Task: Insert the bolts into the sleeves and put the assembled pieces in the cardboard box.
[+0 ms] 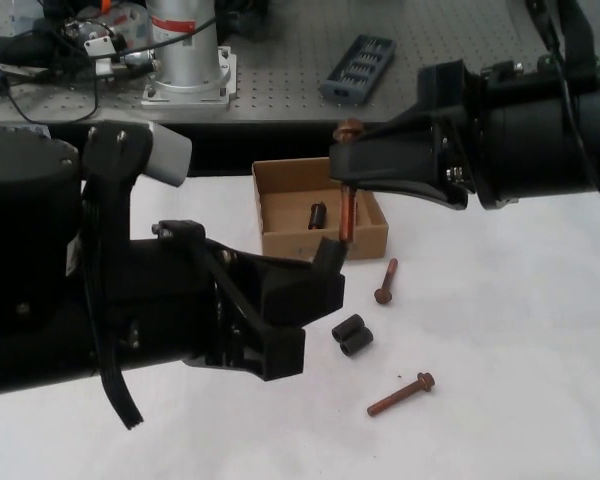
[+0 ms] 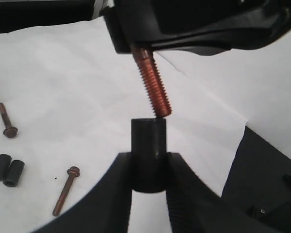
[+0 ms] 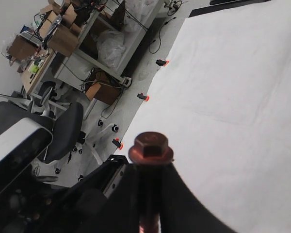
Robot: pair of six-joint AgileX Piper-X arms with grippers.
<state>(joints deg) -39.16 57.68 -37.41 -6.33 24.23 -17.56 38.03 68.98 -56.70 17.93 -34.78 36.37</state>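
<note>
My left gripper [image 2: 149, 165] is shut on a black sleeve [image 2: 149, 145], held upright above the white sheet. My right gripper [image 3: 148, 194] is shut on a copper bolt [image 3: 151, 148], head up, with its threaded tip [image 2: 162, 109] meeting the sleeve's top rim. In the high view this bolt [image 1: 347, 200] hangs in front of the cardboard box [image 1: 280, 180], with the left gripper [image 1: 328, 252] just below it. One black sleeve [image 1: 317, 215] lies inside the box.
Two loose bolts [image 1: 385, 282] [image 1: 402, 394] and a pair of black sleeves [image 1: 352, 335] lie on the white sheet in front of the box. A metal post [image 1: 185, 45] and a blue bit case [image 1: 358, 65] stand on the perforated board behind.
</note>
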